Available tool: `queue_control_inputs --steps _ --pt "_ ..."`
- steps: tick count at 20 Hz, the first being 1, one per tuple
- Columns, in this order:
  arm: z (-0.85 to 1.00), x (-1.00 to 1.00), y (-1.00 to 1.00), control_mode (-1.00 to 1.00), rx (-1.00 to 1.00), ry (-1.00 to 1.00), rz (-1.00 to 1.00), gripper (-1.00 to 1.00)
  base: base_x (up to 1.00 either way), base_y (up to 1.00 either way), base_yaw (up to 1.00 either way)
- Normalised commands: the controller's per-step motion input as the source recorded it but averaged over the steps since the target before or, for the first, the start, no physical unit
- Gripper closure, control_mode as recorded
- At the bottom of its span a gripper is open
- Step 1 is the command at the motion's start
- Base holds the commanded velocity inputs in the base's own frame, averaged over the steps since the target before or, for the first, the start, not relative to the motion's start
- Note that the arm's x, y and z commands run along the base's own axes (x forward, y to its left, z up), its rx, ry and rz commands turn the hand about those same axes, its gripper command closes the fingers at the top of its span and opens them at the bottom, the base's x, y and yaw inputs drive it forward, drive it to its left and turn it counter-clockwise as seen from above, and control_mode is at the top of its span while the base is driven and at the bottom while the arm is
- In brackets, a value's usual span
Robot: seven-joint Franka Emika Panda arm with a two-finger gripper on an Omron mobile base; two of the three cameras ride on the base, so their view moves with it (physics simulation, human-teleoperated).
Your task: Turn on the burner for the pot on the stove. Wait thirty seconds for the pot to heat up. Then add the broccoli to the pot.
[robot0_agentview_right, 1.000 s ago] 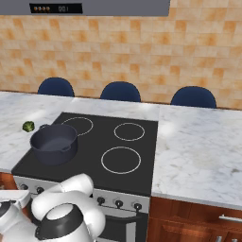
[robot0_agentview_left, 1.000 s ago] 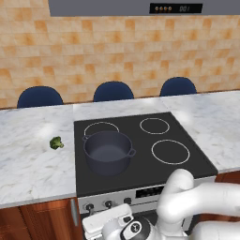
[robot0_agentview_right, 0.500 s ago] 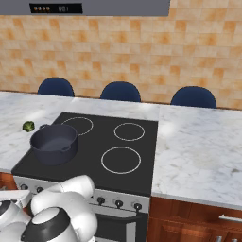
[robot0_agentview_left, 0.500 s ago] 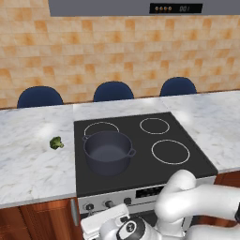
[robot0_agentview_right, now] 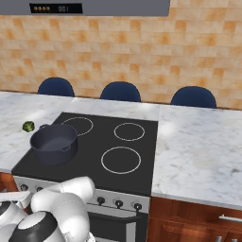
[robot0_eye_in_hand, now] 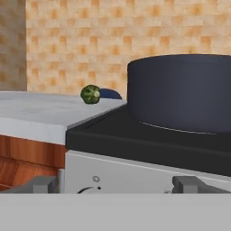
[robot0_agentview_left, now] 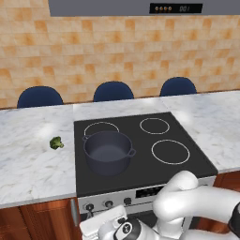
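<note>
Low before the stove's silver knob panel (robot0_eye_in_hand: 135, 173), the gripper (robot0_eye_in_hand: 115, 184) stands wide open with nothing between its 2 fingertips (robot0_eye_in_hand: 43, 184). Beyond, the pot (robot0_agentview_left: 108, 151) sits on the stove (robot0_agentview_left: 187, 140)'s front-left ring. Farther left, broccoli (robot0_agentview_left: 56, 142) lies on the marble counter (robot0_agentview_left: 28, 164).

Pot (robot0_agentview_right: 53, 142) on stove's (robot0_agentview_right: 142, 146) front-left ring, broccoli (robot0_agentview_right: 28, 126) on counter (robot0_agentview_right: 198, 151) beside it.

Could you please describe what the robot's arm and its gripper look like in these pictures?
The arm is glossy white, built of rounded, bulbous segments with dark joint rings between them. Near the hand, a dark cap with a pale ring marking shows. In the hand view, the gripper ends in two small, blocky grey fingertips. No cables show.
</note>
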Motion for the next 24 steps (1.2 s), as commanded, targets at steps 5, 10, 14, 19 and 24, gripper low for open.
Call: queue_control_inputs --steps 5,10,14,19,24 --pt "-0.15 0.03 0.00 -1.00 0.00 0.00 0.00 -1.00 0.00 0.00 0.00" --pt "-0.08 0.08 0.00 -1.00 0.00 0.00 0.00 -1.00 0.00 0.00 0.00" --pt "-0.09 0.12 0.00 -1.00 0.00 0.00 0.00 -1.00 0.00 0.00 0.00" --pt "-0.14 0.18 0.00 -1.00 -0.01 0.00 0.00 -1.00 0.00 0.00 0.00" --pt "-0.18 0.19 0.00 -1.00 0.00 0.00 0.00 -1.00 0.00 0.00 0.00"
